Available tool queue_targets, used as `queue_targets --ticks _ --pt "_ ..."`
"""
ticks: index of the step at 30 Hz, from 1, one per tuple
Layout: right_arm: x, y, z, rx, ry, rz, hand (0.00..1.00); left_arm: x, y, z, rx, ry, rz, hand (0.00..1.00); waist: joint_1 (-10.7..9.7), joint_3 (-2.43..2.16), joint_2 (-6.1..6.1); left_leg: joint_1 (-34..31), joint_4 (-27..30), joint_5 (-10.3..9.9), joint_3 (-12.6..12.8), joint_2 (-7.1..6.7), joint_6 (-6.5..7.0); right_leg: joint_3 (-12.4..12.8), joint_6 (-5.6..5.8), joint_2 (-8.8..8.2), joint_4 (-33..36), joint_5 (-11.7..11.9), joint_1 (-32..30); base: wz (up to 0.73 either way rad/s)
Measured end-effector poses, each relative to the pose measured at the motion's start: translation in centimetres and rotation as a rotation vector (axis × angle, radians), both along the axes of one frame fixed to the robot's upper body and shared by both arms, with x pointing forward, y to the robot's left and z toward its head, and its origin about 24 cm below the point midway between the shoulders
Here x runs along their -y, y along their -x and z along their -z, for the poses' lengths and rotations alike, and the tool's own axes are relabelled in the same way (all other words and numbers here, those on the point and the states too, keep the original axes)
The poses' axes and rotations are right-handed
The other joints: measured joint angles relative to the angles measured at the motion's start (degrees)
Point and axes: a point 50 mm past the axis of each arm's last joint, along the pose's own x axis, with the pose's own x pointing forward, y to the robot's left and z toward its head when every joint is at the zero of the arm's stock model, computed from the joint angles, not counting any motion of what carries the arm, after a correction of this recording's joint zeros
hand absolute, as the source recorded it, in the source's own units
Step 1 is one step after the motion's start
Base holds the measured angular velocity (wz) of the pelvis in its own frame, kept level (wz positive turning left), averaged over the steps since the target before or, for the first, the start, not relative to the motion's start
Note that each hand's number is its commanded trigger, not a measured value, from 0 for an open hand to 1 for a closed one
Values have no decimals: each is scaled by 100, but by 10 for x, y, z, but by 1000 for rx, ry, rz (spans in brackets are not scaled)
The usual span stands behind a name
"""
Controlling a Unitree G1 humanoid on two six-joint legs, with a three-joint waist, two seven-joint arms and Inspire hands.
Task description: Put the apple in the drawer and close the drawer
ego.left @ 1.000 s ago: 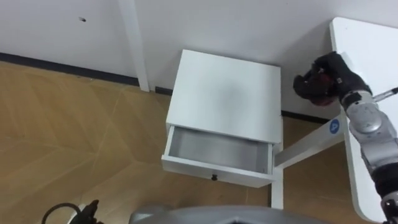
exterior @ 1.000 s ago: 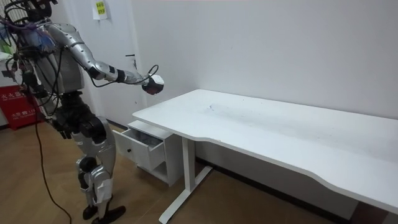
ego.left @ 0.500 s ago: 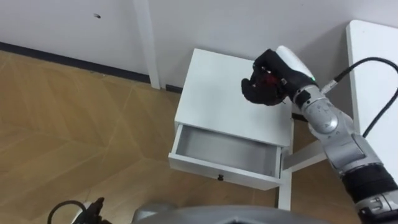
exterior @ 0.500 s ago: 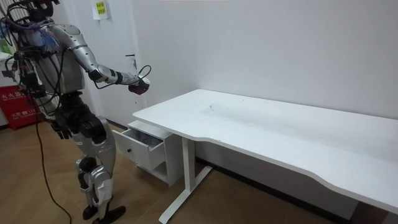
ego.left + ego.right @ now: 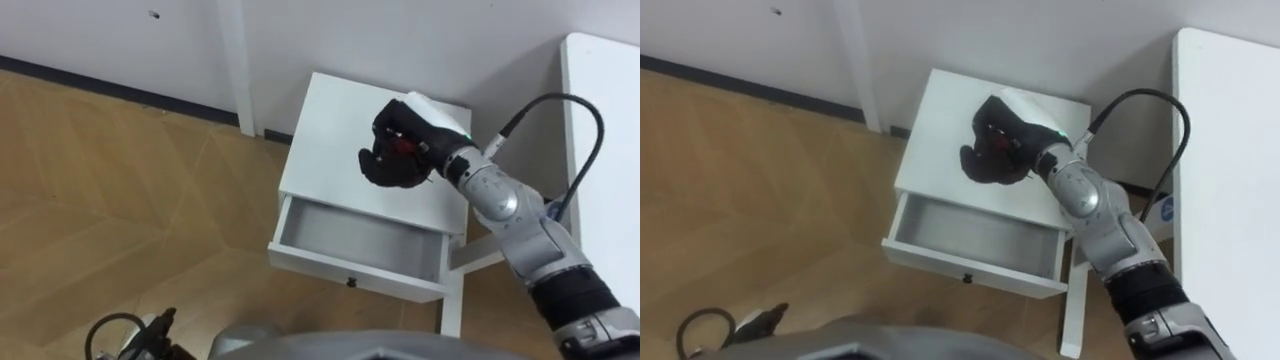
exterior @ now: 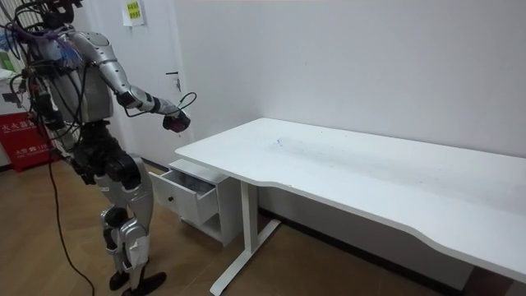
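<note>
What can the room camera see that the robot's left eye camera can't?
Room view: the whole robot, standing beside the little cabinet, and the long white desk stretching away on its leg.

Left eye view: a look straight down into the open drawer, with its bare grey bottom, the small dark knob on its front, and the patterned wooden floor.

Both: the right hand, fingers curled round the red apple, held over the cabinet's top, with the drawer pulled out below.
</note>
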Motion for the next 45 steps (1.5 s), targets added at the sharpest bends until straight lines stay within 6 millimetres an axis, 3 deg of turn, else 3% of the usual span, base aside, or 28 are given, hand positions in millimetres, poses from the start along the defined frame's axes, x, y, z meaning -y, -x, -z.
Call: queue_targets --ticks 2,7,19,37,41,44,45 --pt "0 3 5 -18 32 -11 0 1 -2 0 8 -4 -1 0 7 9 25 -68 8 0 4 -4 0 3 0 -2 2 0 -70 0" --pt "2 9 14 -44 82 -18 0 4 -1 1 6 5 0 0 4 7 91 -69 -3 1 2 -2 0 0 0 -3 -8 0 -77 0" --pt "3 21 23 -88 77 -11 0 8 1 2 -9 24 17 0 1 -27 64 -63 12 1 1 -5 0 -4 0 -2 -7 0 -48 0" --pt "3 28 33 -126 68 5 0 10 7 4 -29 41 9 0 -34 -25 103 -60 7 0 0 -7 1 -5 0 -3 -8 0 -50 0" --pt "16 42 53 -214 44 97 0 10 11 4 -31 37 -1 0 -44 -39 85 -41 -2 0 4 -7 1 -3 1 -7 -2 0 -38 0" --pt "39 65 75 -310 51 233 0 9 18 5 -38 20 -17 0 -67 -27 122 34 0 -8 5 -10 12 -5 4 -14 3 -3 38 0" --pt "51 79 85 -359 72 300 0 9 23 5 -40 13 -36 0 -74 -42 153 54 -7 -22 5 -13 27 -2 25 -18 17 -15 73 0"
